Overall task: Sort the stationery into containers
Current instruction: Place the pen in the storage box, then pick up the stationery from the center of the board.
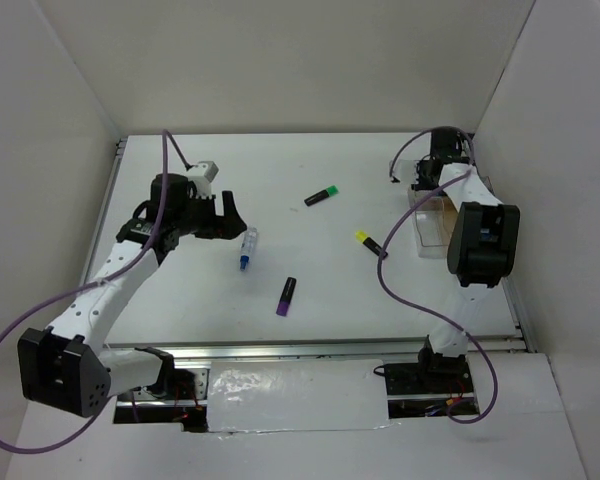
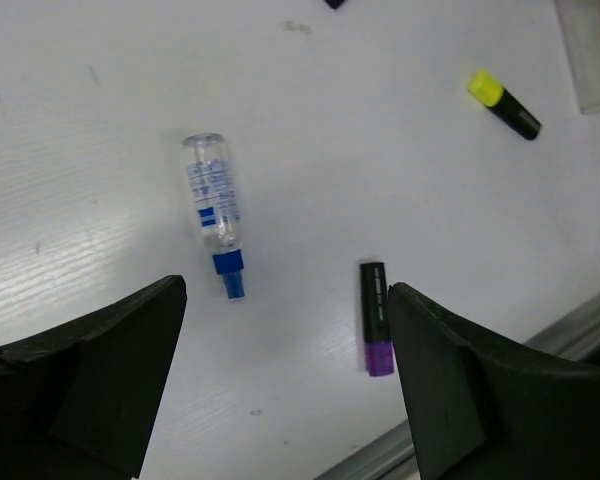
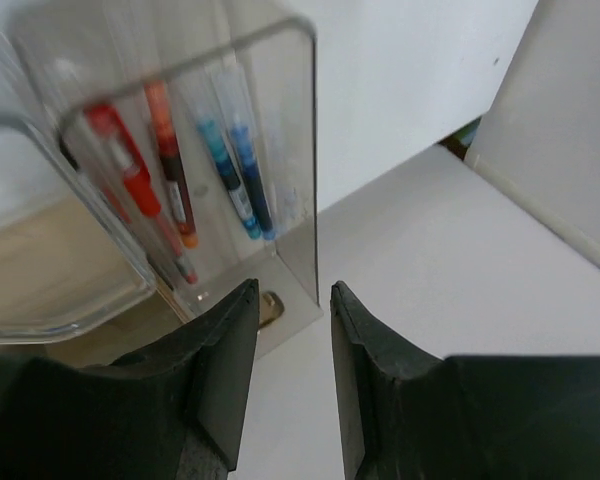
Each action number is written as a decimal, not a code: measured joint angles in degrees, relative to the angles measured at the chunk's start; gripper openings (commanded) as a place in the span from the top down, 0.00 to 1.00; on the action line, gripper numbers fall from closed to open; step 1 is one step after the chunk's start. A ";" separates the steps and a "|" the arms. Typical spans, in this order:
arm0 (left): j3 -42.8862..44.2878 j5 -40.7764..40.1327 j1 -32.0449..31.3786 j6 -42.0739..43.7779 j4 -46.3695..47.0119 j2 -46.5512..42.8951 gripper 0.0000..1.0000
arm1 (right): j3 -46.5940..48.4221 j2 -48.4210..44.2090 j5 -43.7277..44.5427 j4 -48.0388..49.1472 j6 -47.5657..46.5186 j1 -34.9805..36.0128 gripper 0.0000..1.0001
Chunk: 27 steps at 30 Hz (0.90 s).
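Left hand spread wide, empty. White-blue tube lies centre-left on desk. Best: centre barrel between fingers, then descend. Right hand narrowly parted, empty, beside clear box, upper right.

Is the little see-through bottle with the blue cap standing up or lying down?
Lying down. The bottle lies flat on its side on the white table, and its whole length shows from above.
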 measured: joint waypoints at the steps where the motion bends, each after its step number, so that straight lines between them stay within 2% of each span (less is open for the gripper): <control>1: -0.02 -3.15 -0.92 -0.33 -0.02 0.15 0.07 | 0.00 -0.44 -0.90 -0.37 1.18 0.52 0.58; 4: -0.26 -10.19 -3.85 -1.66 0.11 1.81 0.12 | 0.02 -3.87 -5.18 -1.49 6.91 3.08 0.58; 7: -1.27 -14.82 -5.70 -2.03 0.66 4.57 0.17 | 0.02 -10.32 -11.06 -2.32 13.86 6.10 0.53; 8: -1.49 -16.06 -6.14 -2.14 0.83 5.95 0.18 | 0.02 -13.00 -13.20 -2.36 16.76 7.08 0.47; 12: -1.18 -19.74 -6.95 -2.73 2.43 13.35 0.23 | -1.01 -24.87 -21.68 -2.05 27.32 10.23 0.35; 13: -0.96 -20.33 -7.04 -2.86 2.45 15.54 0.23 | -2.23 -28.13 -23.54 -1.60 29.38 10.58 0.26; 19: 0.98 -21.31 -7.45 -2.95 3.13 25.16 0.25 | -14.99 -43.21 -29.68 -0.79 36.00 12.20 0.24; 27: 5.75 -21.55 -9.46 -2.95 5.35 30.77 0.27 | -23.37 -47.93 -31.95 -3.02 38.56 14.80 0.23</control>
